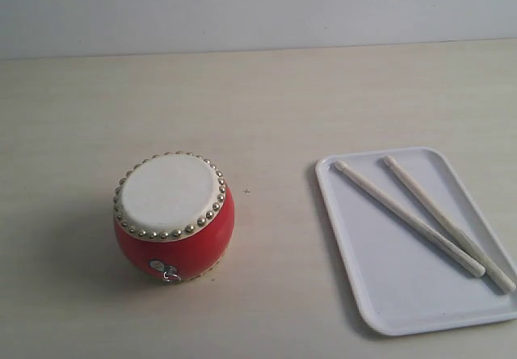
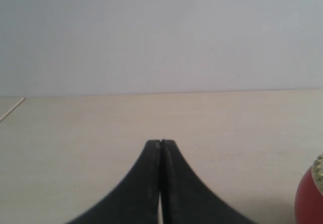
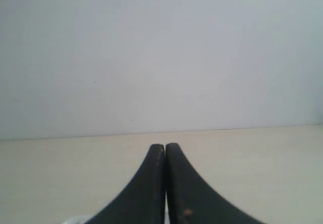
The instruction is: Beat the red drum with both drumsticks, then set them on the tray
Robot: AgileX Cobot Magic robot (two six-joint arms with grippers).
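Observation:
The red drum (image 1: 174,217) with its cream skin and gold studs stands on the table's left half; its red side (image 2: 310,199) also shows at the edge of the left wrist view. Both drumsticks (image 1: 408,217) (image 1: 448,221) lie side by side, slanted, on the white tray (image 1: 380,294) at the right. No gripper appears in the exterior view. My left gripper (image 2: 160,143) is shut with nothing in it, well above the table beside the drum. My right gripper (image 3: 164,146) is shut too, also holding nothing, with a sliver of the tray (image 3: 75,220) beneath it.
The pale wooden table (image 1: 266,108) runs back to a plain light wall (image 1: 258,7). A thin pale line (image 2: 11,109) lies on the table at the far edge of the left wrist view.

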